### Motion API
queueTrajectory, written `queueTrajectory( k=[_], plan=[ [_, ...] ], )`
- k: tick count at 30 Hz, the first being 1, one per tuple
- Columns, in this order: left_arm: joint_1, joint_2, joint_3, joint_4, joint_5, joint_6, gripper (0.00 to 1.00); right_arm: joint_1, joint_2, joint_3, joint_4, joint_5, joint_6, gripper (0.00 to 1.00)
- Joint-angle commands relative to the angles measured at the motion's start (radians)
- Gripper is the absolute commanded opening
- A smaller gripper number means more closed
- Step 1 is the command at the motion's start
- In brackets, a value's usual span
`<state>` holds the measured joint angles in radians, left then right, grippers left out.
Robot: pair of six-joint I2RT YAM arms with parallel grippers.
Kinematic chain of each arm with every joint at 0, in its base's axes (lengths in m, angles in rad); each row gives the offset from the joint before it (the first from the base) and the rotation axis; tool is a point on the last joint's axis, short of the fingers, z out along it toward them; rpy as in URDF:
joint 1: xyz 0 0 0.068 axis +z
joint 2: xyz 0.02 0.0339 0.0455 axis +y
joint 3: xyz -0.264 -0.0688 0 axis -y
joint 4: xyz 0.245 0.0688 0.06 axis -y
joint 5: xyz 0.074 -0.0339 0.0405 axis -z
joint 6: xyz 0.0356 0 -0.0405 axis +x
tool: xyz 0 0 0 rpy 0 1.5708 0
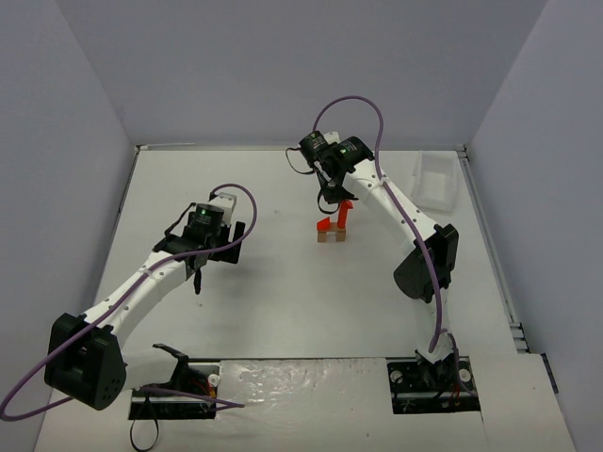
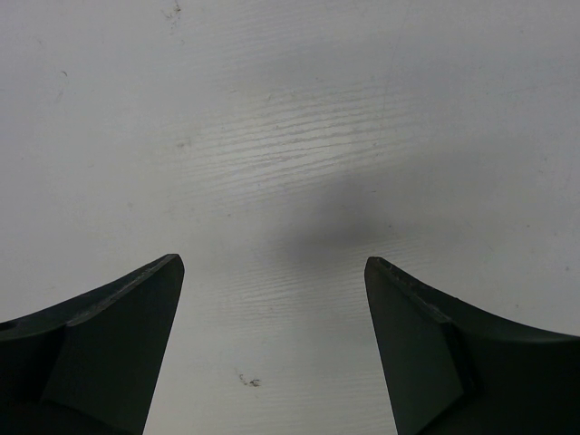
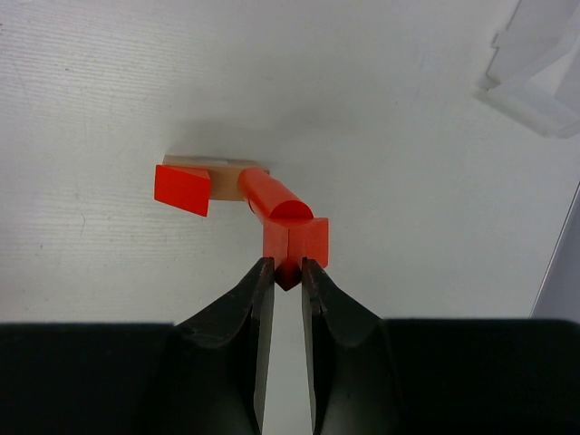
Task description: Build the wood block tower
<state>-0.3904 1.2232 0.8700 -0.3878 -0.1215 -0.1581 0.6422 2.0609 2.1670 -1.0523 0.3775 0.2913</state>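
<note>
Since everything rests on it, I start with the table (image 1: 283, 311), a broad white board, matt and flat, with a faint grain in its surface. Near its far right corner lies the tray (image 1: 435, 181), white and thin-walled, well apart from the work.

My left gripper (image 2: 272, 272) hangs over bare table, its dark jaws spread wide with nothing between them. My right gripper (image 3: 288, 267) reaches out over the middle of the table, its jaws drawn almost together and pinching the near corner of the red block (image 3: 294, 240).

The tower (image 1: 333, 226) stands mid-table, directly beneath that gripper. Its base is the tan bridge (image 3: 213, 172), plain bare wood, flat-topped and standing on two legs. The cylinder (image 3: 272, 199) rises from its right end, round and painted a glossy red-orange. The wedge (image 3: 181, 188) sits at the left end, touching the tan bridge, though I cannot tell whether it is on top or leaning against it. The red block is smallest, sharp-edged, and meets the cylinder's top. I cannot tell whether its weight is on it yet.

I judge these pieces light, stiff and hard, with paint slick enough to slide. A corner pinch can let the block twist, so flat opposite faces would hold better. The cylinder looks easy to topple, so letting go calls for a slow, straight opening.
</note>
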Motion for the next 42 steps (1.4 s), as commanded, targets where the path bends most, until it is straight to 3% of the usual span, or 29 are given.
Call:
queueTrajectory(
  k=[1, 7, 15, 42],
  plan=[
    [0.004, -0.028, 0.021, 0.026, -0.007, -0.011, 0.79, 0.004, -0.027, -0.004, 0.001, 0.028, 0.02, 0.16],
    [0.004, -0.028, 0.021, 0.025, -0.008, -0.011, 0.79, 0.004, -0.029, -0.009, 0.004, 0.029, 0.02, 0.15],
    [0.004, -0.029, 0.021, 0.026, -0.009, -0.011, 0.78, 0.004, -0.039, -0.009, 0.008, 0.037, 0.023, 0.01],
    [0.004, -0.028, 0.021, 0.026, -0.009, -0.011, 0.79, 0.027, -0.076, 0.011, 0.03, 0.104, 0.033, 0.0]
  ],
)
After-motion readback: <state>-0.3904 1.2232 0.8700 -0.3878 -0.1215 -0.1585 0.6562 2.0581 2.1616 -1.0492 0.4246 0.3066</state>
